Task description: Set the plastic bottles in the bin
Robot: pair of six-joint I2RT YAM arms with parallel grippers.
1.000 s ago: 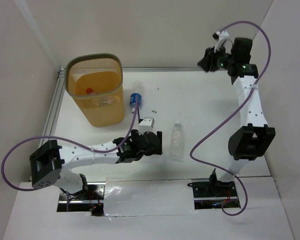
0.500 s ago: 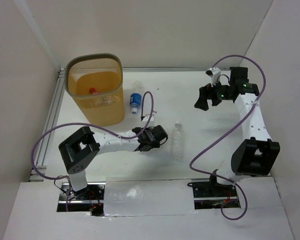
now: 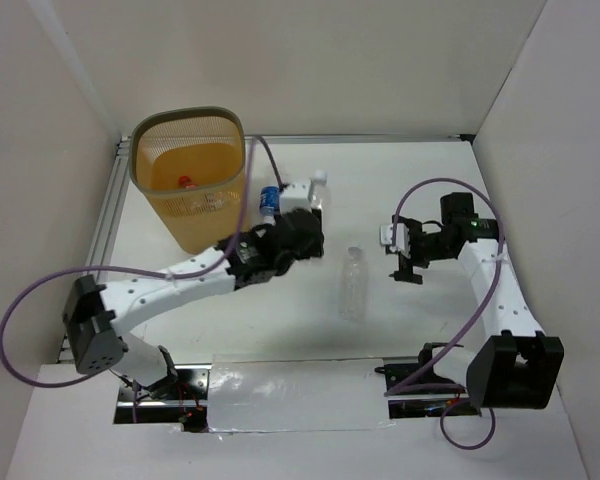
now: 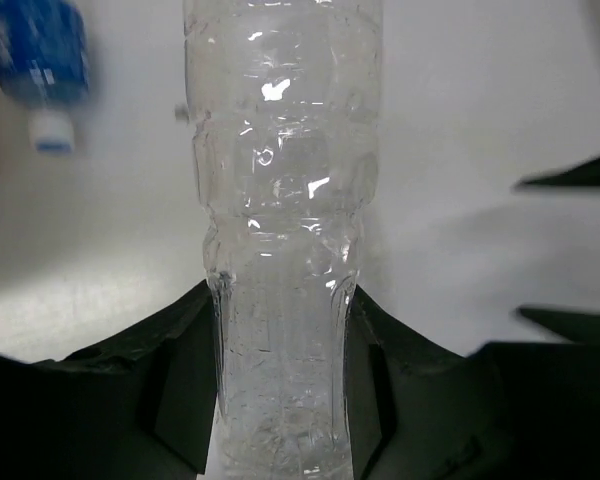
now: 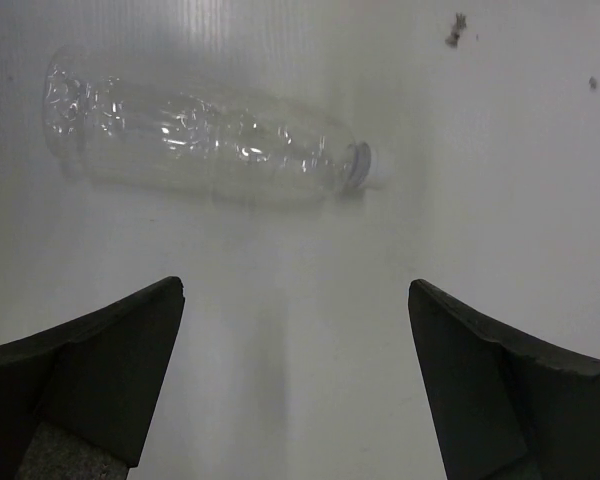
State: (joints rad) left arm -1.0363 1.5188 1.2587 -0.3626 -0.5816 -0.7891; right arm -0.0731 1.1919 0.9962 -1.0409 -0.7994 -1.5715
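My left gripper [image 4: 280, 330] is shut on a clear plastic bottle [image 4: 280, 180], whose body runs up and away from the jaws. In the top view that gripper [image 3: 296, 235] hovers just right of the orange mesh bin [image 3: 212, 222]. A blue-labelled bottle [image 3: 269, 198] [image 4: 38, 55] lies beside the bin, partly behind the arm. Another clear bottle [image 3: 352, 283] [image 5: 200, 140] lies on its side mid-table. My right gripper [image 3: 408, 256] [image 5: 295, 300] hangs open a little to its right, with nothing between the fingers. A red-capped bottle [image 3: 183, 182] shows inside the bin.
Walls close in the white table at the back and on both sides. A metal rail [image 3: 105, 230] runs along the left edge, close to the bin. Purple cables [image 3: 435, 185] loop off both arms. A silver strip [image 3: 290, 385] covers the near edge between the bases.
My left gripper has shut on a clear bottle and moved back toward the bin. My right arm has come down from the back right to beside the lying bottle, jaws opened wide.
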